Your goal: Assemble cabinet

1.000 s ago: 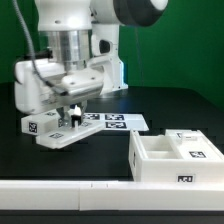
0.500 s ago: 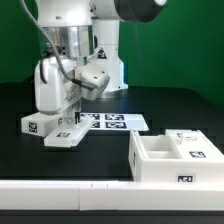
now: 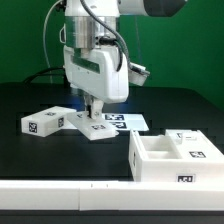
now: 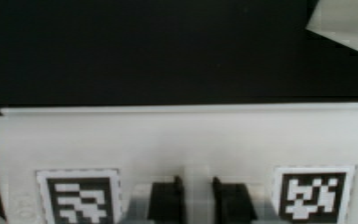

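Observation:
The cabinet body, a white open box with compartments and small tags, stands at the exterior view's right front. My gripper hangs over the table's middle, shut on a flat white panel that sits low over the black table. In the wrist view that panel fills the lower half of the frame, with a square tag on either side of my gripper. The two dark fingers stand close together on the panel's raised grip. Another white tagged part lies to the exterior view's left.
The marker board lies flat just behind the held panel. A white ledge runs along the front edge. A green wall closes the back. A white corner of something shows past the panel in the wrist view.
The arm has swung toward the exterior view's right and turned its wrist, carrying the panel away from the left tagged part toward the marker board. The grip stayed shut.

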Controlling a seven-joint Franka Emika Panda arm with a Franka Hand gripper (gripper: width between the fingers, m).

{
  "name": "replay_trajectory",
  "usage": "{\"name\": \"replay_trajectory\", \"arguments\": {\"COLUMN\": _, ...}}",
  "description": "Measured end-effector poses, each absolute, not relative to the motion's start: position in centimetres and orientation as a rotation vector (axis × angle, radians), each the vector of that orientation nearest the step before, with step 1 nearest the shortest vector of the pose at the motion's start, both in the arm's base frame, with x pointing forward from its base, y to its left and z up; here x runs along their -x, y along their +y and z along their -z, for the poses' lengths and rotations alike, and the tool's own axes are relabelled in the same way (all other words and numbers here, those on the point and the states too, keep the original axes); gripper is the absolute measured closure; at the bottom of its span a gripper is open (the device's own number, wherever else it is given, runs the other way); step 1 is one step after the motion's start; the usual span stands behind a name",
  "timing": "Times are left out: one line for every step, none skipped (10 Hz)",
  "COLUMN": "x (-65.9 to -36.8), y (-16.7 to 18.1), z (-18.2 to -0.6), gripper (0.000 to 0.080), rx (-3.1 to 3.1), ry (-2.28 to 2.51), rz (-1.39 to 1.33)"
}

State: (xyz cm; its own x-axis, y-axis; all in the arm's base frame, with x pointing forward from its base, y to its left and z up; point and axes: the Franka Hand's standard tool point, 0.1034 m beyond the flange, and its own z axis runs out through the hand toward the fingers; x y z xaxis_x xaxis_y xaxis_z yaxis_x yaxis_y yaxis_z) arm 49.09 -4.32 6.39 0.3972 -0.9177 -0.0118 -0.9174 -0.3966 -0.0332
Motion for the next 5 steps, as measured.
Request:
{"name": "replay_trajectory", "arguments": {"x": -49.1, "y": -4.4, "z": -6.4, "gripper": 0.0735, "rx": 2.649, "ry": 1.626, "rz": 0.015}}
{"name": "replay_trajectory", "arguments": {"x": -49.1, "y": -4.4, "z": -6.4, "gripper": 0.0735, "rx": 2.702, "ry": 1.539, "rz": 0.017}}
{"name": "replay_trajectory", "arguments": {"x": -49.1, "y": -4.5, "z": -6.5, "gripper": 0.0735, "rx": 2.771, "ry": 1.418, "rz": 0.020}}
{"name": "replay_trajectory", "arguments": {"x": -49.6, "y": -4.5, "z": -7.2, "gripper": 0.0735, "rx": 2.896, "ry": 1.166, "rz": 0.066}}
{"name": "replay_trajectory", "arguments": {"x": -49.7, "y": -4.6, "z": -8.2, "gripper": 0.0735, "rx": 2.985, "ry": 0.907, "rz": 0.134}}
